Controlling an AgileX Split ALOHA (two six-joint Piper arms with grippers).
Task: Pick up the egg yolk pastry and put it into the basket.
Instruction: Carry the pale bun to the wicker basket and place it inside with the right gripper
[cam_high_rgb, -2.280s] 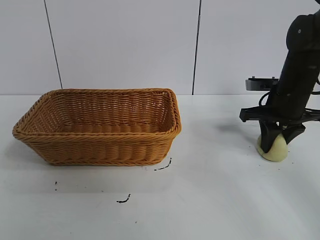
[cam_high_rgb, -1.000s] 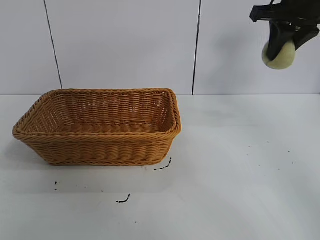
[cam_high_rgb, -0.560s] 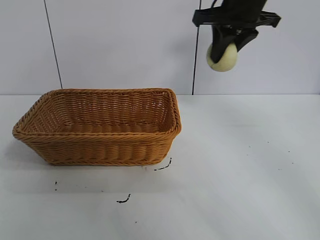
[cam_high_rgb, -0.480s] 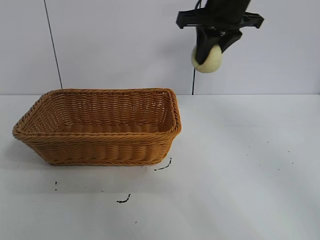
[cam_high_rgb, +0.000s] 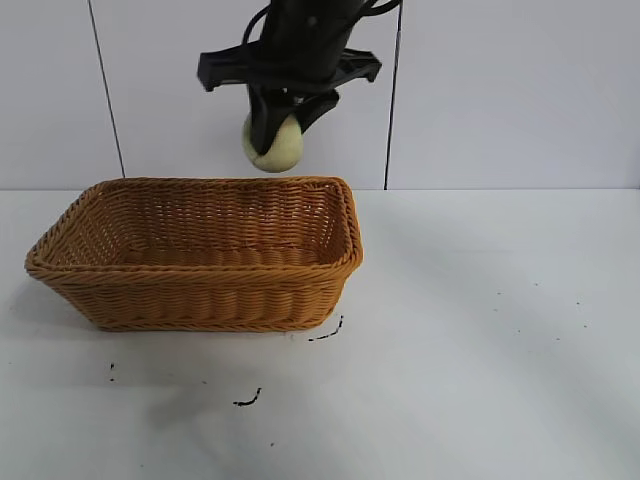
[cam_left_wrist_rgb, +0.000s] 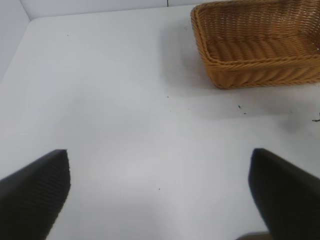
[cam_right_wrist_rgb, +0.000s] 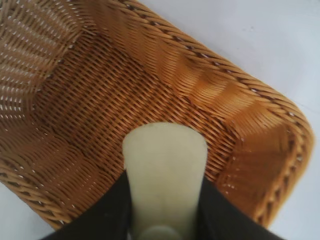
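White surface below, my right hand (cam_high_rgb: 277, 125), clamping the egg yolk pastry (cam_high_rgb: 273, 146), has swung from two o'clock to above the basket (cam_high_rgb: 200, 300), ready for release.

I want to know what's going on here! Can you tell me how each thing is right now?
egg yolk pastry: held in the air, above the basket.
basket: upright on the table, nothing inside.
right claw: closed on the pastry, over the basket.
left claw: open, above bare table, away from the basket.
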